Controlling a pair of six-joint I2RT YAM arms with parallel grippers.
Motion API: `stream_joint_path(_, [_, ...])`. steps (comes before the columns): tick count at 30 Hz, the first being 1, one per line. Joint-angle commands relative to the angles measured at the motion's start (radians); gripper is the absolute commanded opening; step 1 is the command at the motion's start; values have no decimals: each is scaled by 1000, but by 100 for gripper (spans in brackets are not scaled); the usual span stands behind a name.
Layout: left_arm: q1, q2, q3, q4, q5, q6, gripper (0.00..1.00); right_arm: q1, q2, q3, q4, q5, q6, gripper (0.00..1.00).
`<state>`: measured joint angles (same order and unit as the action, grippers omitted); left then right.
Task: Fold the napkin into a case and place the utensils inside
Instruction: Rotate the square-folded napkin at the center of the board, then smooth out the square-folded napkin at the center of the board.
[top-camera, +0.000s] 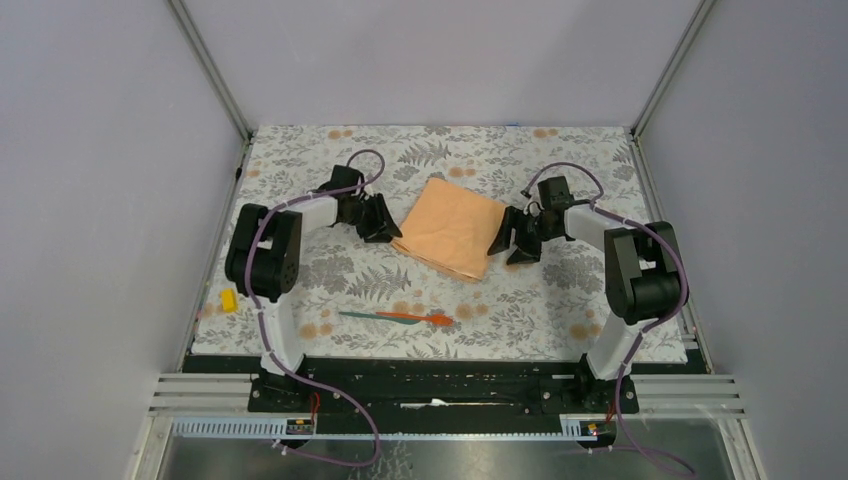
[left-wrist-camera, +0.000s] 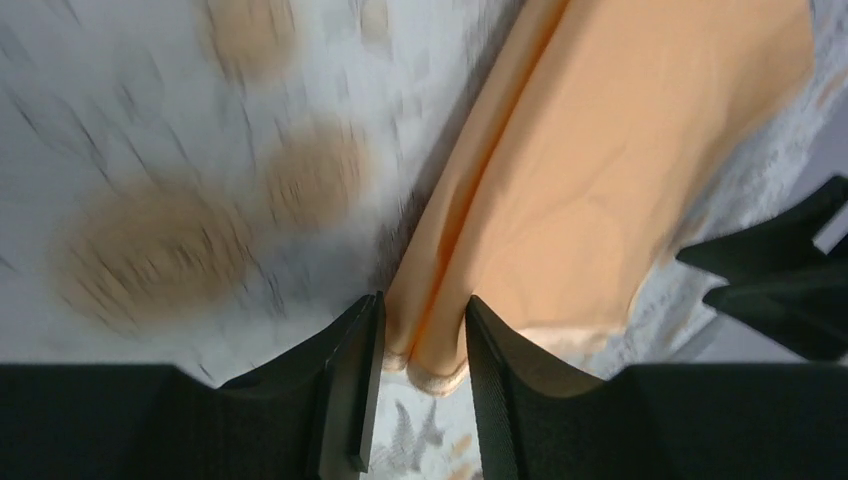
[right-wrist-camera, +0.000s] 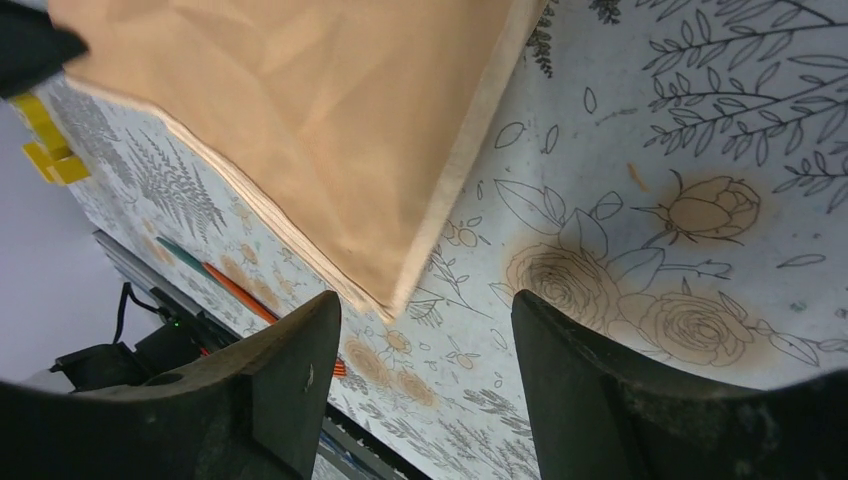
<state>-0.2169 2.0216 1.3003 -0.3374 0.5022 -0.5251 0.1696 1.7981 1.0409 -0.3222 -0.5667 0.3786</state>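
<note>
The napkin (top-camera: 450, 228) lies folded in a peach-orange, roughly square, layered pad on the grey floral tablecloth (top-camera: 560, 290), between the two hands. The left hand (top-camera: 388, 230) is low at the pad's near left corner. In the left wrist view its jaws stand narrow, and the corner of the cloth fills the gap and touches both fingers (left-wrist-camera: 352, 385), with a raised fold running away from them. So this hand is holding the napkin by that corner. That view is blurred.

The right hand (top-camera: 510, 250) sits just beside the opposite side of the pad. Its jaws are wide with nothing between them. In the right wrist view a corner of the napkin, its stacked edges showing, lies just ahead of the gap and slightly toward one finger (right-wrist-camera: 290, 380), apart from both.

The utensils (top-camera: 395, 317), one teal-green and one orange-red, lie partly side by side on the cloth, nearer the arm bases than either hand and well apart from both. A small yellow block (top-camera: 229, 300) rests far out beyond the left hand, near the table's left edge.
</note>
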Motion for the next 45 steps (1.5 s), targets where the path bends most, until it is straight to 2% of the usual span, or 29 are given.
stream_joint_path(1, [-74,-119,-290,140,54,-177,41,-7,-72,-27,11,56,-59,70])
stream_joint_path(5, [-147,-288,-479,283,48,-293,41,-12,-88,-50,-9,79,-96,70])
stream_joint_path(7, [-157,-347,-516,251,4,-284,46,-12,-92,-56,-21,89,-107,70])
stream_joint_path(10, [-154,-416,-501,132,-95,-206,52,-12,-115,-79,-29,103,-113,70])
stream_joint_path(13, [-156,-465,-475,70,-103,-169,52,-12,-132,-99,-34,109,-118,69])
stream_joint_path(19, [-192,-461,-462,106,-20,-218,42,-12,-126,-111,-26,104,-114,63])
stream_joint_path(24, [-235,-420,-438,139,-19,-239,49,-12,-123,-108,-30,118,-117,55])
stream_joint_path(29, [-253,-388,-419,140,-42,-238,39,-12,-106,-112,-32,113,-122,43])
stream_joint_path(36, [-264,-374,-419,139,-53,-232,36,-12,-139,-125,-49,100,-120,31])
stream_joint_path(41, [-265,-376,-427,130,-85,-221,22,-12,-158,-129,-62,77,-119,15])
stream_joint_path(45, [-264,-392,-443,123,-103,-216,16,-12,-187,-131,-82,67,-117,9])
